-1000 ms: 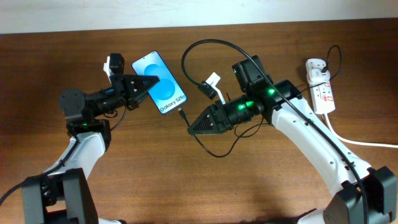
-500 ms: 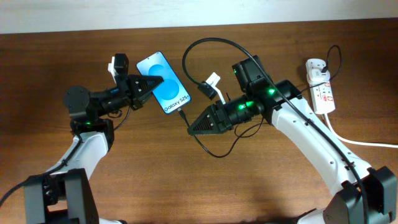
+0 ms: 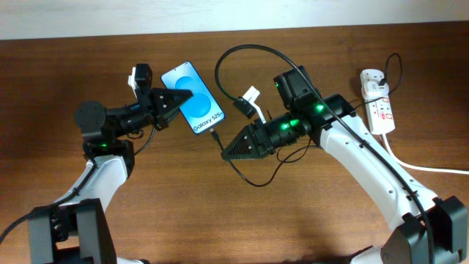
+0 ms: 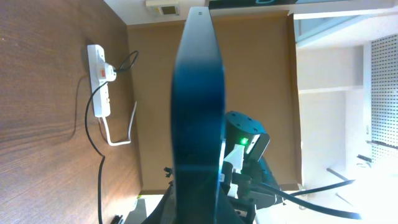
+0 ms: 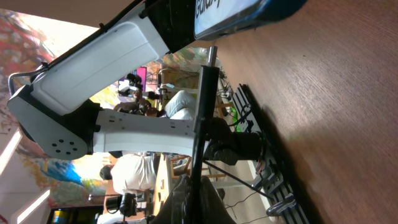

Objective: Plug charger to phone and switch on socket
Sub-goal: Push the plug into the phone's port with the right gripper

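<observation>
The phone (image 3: 193,97), blue screen with "Galaxy S25" text, is held tilted above the table by my left gripper (image 3: 178,97), which is shut on its left edge. In the left wrist view the phone (image 4: 199,106) is seen edge-on. My right gripper (image 3: 226,152) is shut on the charger, a thin black cable (image 3: 217,138), whose plug tip lies just below the phone's lower end. In the right wrist view the plug (image 5: 205,93) points up at the phone's edge (image 5: 249,15), a short gap apart. The socket (image 3: 379,106) lies at the far right.
The black cable loops across the table's middle (image 3: 253,51) to a white adapter (image 3: 250,100) behind my right arm. The socket's thick white cord (image 3: 425,167) runs off the right edge. The socket also shows in the left wrist view (image 4: 99,62).
My left gripper carried the phone a little right and toward the plug tip between 1.0 s and 0.5 s ago. Since then nothing has visibly moved.
</observation>
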`<state>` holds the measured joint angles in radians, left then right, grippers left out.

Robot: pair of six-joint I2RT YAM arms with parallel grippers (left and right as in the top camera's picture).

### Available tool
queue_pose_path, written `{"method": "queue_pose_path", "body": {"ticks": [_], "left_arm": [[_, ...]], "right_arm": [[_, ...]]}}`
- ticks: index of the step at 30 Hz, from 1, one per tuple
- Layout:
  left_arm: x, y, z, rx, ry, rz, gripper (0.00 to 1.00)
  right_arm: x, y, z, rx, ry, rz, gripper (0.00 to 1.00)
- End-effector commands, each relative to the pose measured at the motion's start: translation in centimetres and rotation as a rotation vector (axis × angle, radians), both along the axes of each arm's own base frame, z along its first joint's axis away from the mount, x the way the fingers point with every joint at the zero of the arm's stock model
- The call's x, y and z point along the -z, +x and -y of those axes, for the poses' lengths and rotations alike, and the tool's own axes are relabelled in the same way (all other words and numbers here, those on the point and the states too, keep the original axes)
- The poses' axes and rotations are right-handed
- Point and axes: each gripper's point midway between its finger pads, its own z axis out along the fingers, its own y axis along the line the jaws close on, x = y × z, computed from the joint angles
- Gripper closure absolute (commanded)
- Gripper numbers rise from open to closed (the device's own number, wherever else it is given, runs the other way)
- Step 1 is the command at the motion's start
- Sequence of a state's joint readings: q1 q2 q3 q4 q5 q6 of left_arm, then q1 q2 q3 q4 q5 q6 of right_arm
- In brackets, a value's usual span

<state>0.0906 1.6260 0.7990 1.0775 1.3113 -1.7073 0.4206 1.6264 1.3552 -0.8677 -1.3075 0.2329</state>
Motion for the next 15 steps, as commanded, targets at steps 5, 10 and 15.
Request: {"method": "queue_pose_path", "body": {"ticks": [5, 10, 15], "left_arm": [[-0.95, -0.4, 0.17, 0.032, 0.006, 0.019, 1.0], [-0.99, -0.27, 0.12, 0.025, -0.002, 0.002, 1.0], [-1.0, -0.24, 0.11, 0.024, -0.01, -0.018, 1.0]], "right_arm": [[-0.11, -0.12, -0.15, -0.008, 0.012, -0.012, 0.96], [-0.09, -0.17, -0.14, -0.008, 0.011, -0.017, 0.96], [-0.1, -0.17, -0.14, -0.007, 0.01, -0.02, 0.96]]}}
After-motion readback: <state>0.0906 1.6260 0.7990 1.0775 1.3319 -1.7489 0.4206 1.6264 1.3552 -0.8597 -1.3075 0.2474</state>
